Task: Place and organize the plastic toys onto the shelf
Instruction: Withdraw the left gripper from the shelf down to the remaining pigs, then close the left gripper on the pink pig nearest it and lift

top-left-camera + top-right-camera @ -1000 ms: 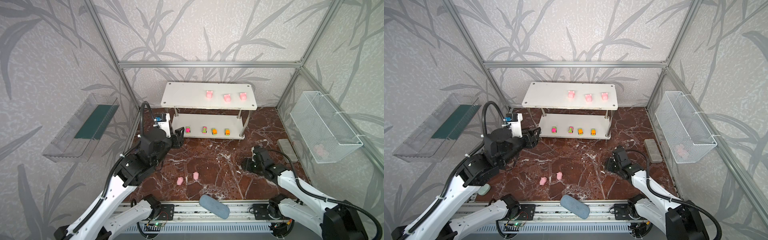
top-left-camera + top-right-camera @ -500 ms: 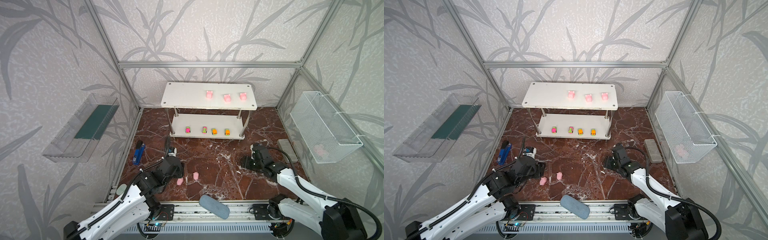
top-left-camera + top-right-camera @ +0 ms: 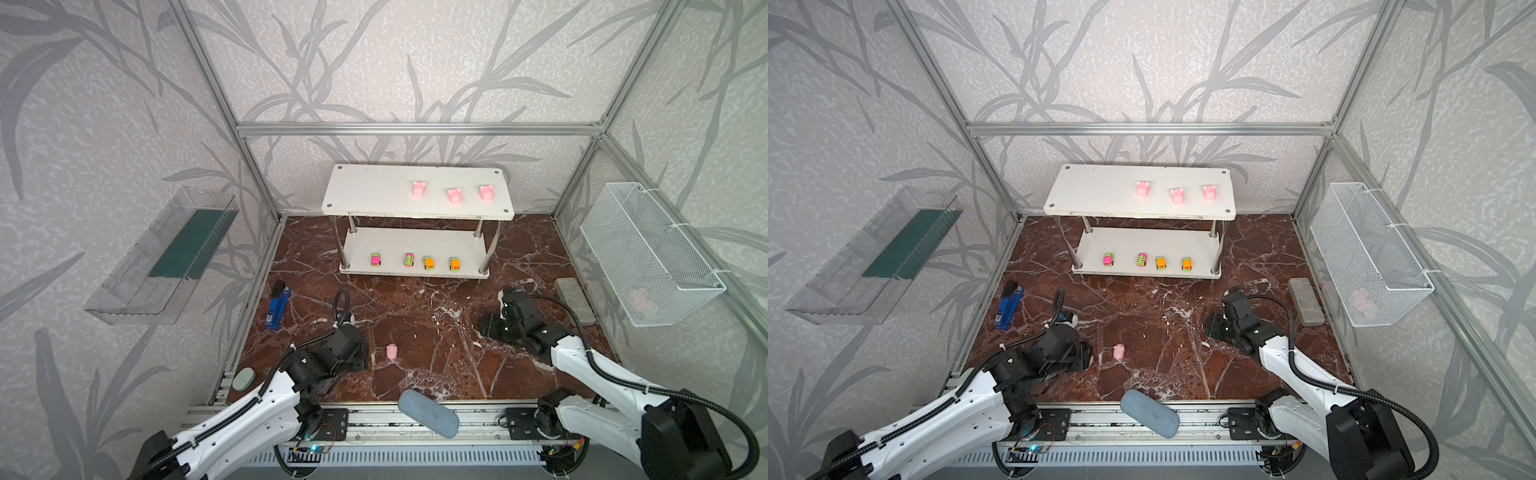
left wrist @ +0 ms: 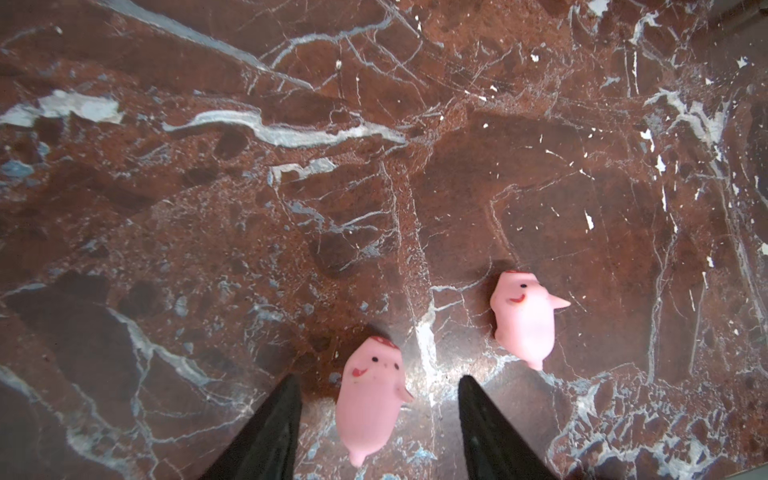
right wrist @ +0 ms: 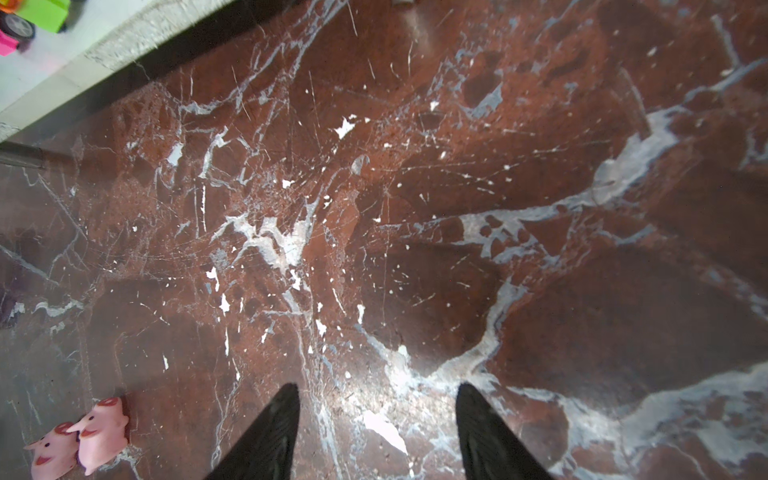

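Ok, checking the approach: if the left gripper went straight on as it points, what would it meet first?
The left gripper would likely meet the nearer pig, lying between its open jaws; the other pig lies off that line.

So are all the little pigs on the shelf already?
No, one pig and another pig lie on the brown table, not on the shelf.
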You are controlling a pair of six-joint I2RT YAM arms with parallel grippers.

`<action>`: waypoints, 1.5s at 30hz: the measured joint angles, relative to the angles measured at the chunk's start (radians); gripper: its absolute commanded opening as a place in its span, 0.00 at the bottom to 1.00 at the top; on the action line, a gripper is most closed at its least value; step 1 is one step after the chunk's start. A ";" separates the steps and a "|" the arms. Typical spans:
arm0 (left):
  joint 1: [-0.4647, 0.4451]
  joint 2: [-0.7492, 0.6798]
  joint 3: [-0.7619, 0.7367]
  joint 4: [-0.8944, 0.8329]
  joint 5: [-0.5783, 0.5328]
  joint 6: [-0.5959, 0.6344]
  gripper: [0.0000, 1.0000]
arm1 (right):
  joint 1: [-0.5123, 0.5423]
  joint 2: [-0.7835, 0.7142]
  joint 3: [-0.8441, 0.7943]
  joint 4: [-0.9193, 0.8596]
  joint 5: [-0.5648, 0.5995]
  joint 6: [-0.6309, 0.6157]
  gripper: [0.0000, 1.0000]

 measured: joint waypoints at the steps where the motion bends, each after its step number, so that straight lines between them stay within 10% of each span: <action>1: 0.000 0.008 -0.006 0.005 0.007 -0.002 0.59 | 0.000 0.005 -0.005 0.005 -0.002 0.001 0.61; 45: -0.050 0.139 -0.089 0.121 0.039 -0.063 0.28 | 0.000 0.105 -0.027 0.080 -0.018 0.016 0.61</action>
